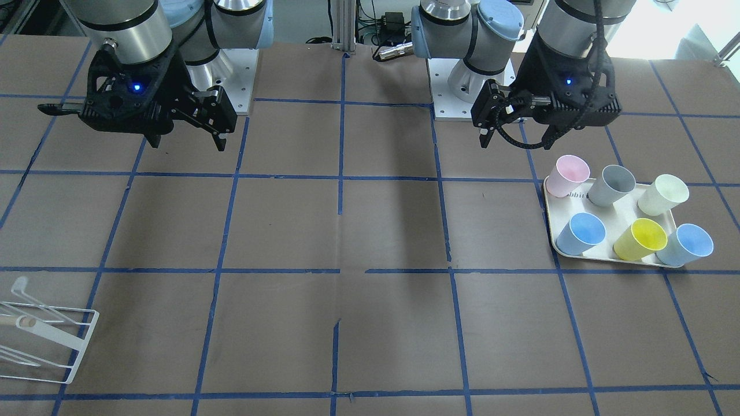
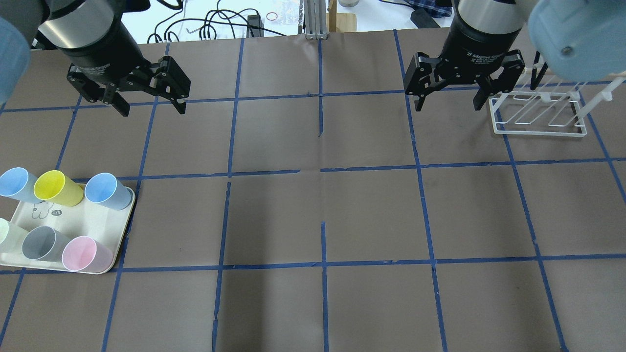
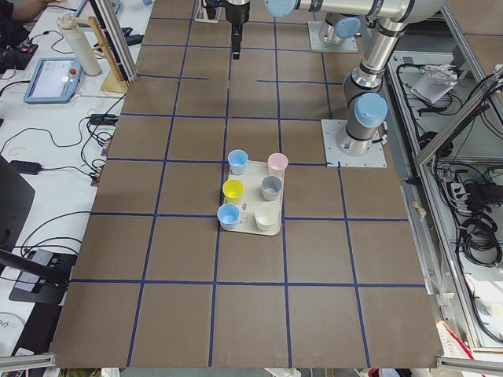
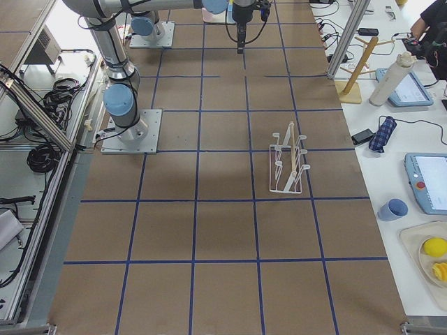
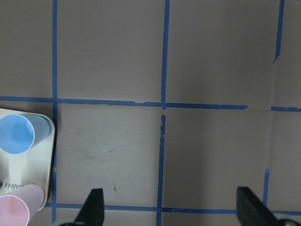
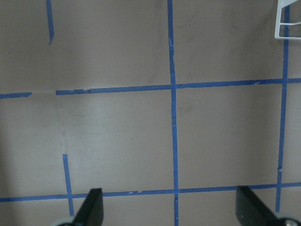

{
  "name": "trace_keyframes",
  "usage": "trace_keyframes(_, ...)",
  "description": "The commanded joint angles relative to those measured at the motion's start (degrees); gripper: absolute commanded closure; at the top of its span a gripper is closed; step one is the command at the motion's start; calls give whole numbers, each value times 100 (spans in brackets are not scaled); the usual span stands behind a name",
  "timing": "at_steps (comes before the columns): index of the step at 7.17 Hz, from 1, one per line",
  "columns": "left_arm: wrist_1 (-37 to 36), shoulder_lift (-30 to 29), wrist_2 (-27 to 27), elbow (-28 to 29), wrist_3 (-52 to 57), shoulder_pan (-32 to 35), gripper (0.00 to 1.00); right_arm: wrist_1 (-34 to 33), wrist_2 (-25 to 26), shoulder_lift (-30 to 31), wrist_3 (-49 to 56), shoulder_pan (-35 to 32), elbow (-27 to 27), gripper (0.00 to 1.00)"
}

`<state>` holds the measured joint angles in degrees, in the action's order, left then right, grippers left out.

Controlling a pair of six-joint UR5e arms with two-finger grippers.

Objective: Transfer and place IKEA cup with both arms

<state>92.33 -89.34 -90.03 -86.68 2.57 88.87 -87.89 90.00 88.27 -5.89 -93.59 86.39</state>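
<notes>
The cream IKEA cup point(image 1: 663, 195) stands on an off-white tray point(image 1: 608, 215), at its back corner beside the grey cup point(image 1: 611, 185). It shows at the overhead view's left edge point(image 2: 7, 234) and in the exterior left view point(image 3: 266, 216). My left gripper point(image 2: 153, 108) is open and empty, hovering above the table beyond the tray, apart from the cups. The left wrist view shows its fingers point(image 5: 94, 209) wide apart. My right gripper point(image 2: 447, 105) is open and empty, high over the table beside the white rack.
The tray also holds a pink cup point(image 1: 568, 175), a yellow cup point(image 1: 640, 238) and two blue cups point(image 1: 581, 233). A white wire rack point(image 2: 538, 115) stands on the table on my right side. Brown table with blue tape grid point(image 2: 320, 215).
</notes>
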Motion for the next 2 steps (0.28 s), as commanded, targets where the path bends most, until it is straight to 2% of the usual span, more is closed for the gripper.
trace_keyframes(1, 66, -65, -41, 38, 138, 16, 0, 0, 0, -3, 0, -2, 1, 0)
trace_keyframes(2, 66, -31, -41, 55, 138, 16, 0, 0, 0, -3, 0, -2, 1, 0)
